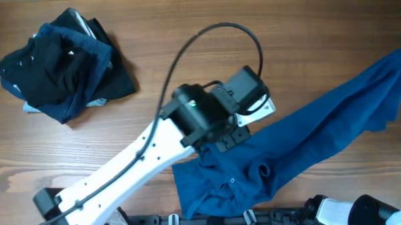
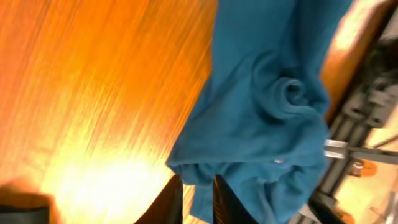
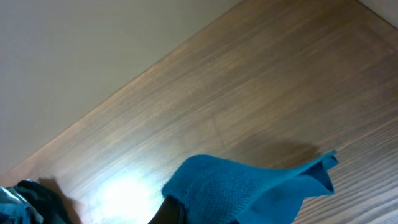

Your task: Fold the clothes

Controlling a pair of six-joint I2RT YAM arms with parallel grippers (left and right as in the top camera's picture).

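Note:
A blue garment [image 1: 322, 135] stretches from the table's front middle up to the far right edge of the overhead view. Its left end lies bunched on the wood, and its right end is lifted. My left gripper [image 1: 218, 144] is over the bunched end. In the left wrist view its fingers [image 2: 196, 186] are close together with nothing between them. My right gripper [image 3: 205, 214] is outside the overhead view. It holds a corner of the blue garment [image 3: 249, 183] above the table, and the cloth drapes over its fingers.
A pile of dark clothes [image 1: 62, 64] sits at the back left and also shows in the right wrist view [image 3: 25, 199]. The arm mounts and a metal rail [image 1: 211, 222] run along the table's front edge, close to the bunched cloth.

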